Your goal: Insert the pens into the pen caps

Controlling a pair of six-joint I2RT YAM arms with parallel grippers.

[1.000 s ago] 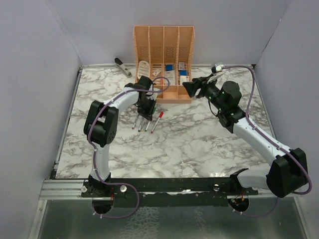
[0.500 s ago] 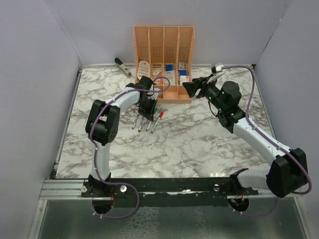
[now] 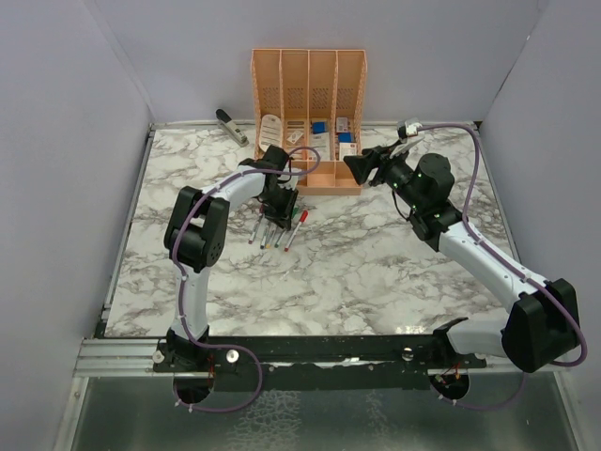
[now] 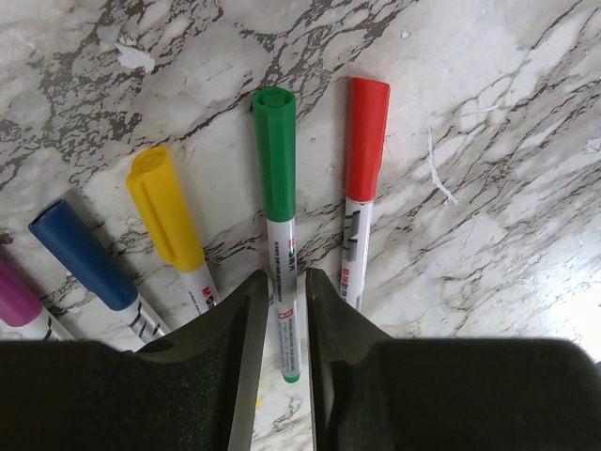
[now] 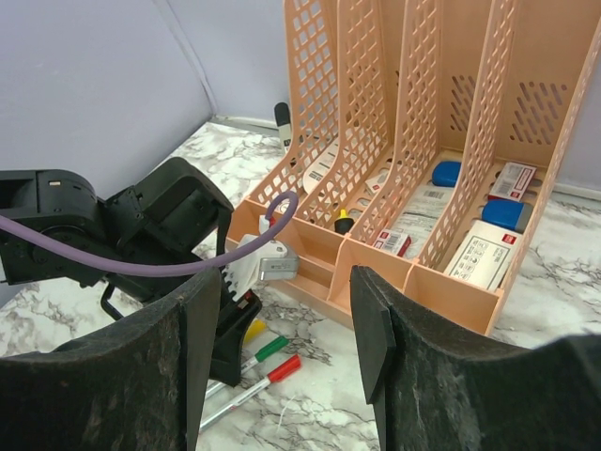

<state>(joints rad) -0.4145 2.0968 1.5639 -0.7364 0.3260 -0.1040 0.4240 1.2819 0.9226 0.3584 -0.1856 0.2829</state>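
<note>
Your marble table [image 3: 394, 272] carries a peach desk organiser [image 3: 308, 94] at its far edge, with a grey stapler [image 3: 230, 125] to its left. Your right gripper [image 3: 361, 166] hovers just right of the organiser, jaws wide, nothing between them. Your left gripper [image 4: 286, 287] sits low over the row of pens [image 3: 293, 235] lying in front of the organiser. Its jaws stand narrow on either side of the green pen [image 4: 284, 254]; whether they pinch it or only flank it is unclear. The five pens lie flat, side by side, each capped: purple cap [image 4: 14, 296], blue cap [image 4: 83, 254], yellow cap [image 4: 165, 207], green cap [image 4: 274, 150], red cap [image 4: 366, 136].
</note>
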